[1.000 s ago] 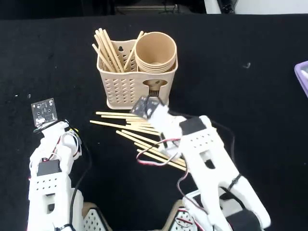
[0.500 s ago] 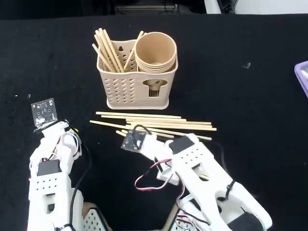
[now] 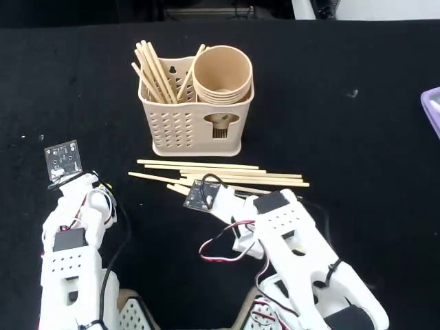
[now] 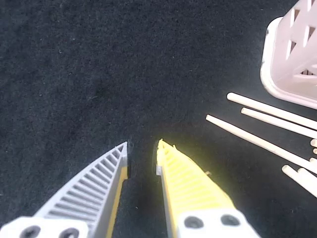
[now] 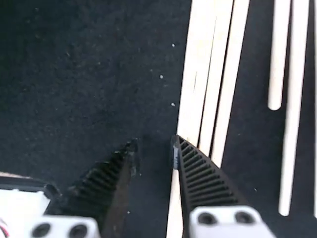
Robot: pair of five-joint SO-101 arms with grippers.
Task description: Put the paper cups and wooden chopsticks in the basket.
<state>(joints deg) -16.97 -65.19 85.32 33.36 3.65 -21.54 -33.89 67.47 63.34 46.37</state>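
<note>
Basket (image 3: 180, 127) moulded in matt plastic | wooden chopsticks (image 3: 227, 167) left bare, smooth | paper cups (image 3: 221, 72) matt | table (image 3: 344, 137) covered in fuzzy cloth

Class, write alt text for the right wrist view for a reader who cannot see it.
The right gripper, open and empty, hangs close over the black table. One side of it sits at the edge of several wooden chopsticks lying side by side.

Loose chopsticks (image 3: 220, 167) are lying across the black cloth (image 3: 344, 137) just in front of the basket (image 3: 180, 127), barring a low approach to its front wall. The right arm (image 3: 295, 237) is hanging over their near ends. Upright chopsticks (image 3: 155, 72) and stacked cups (image 3: 222, 72) are crowding the basket's mouth. Bare cloth is stretching on both sides of the basket and around the left gripper (image 4: 142, 145).
</note>
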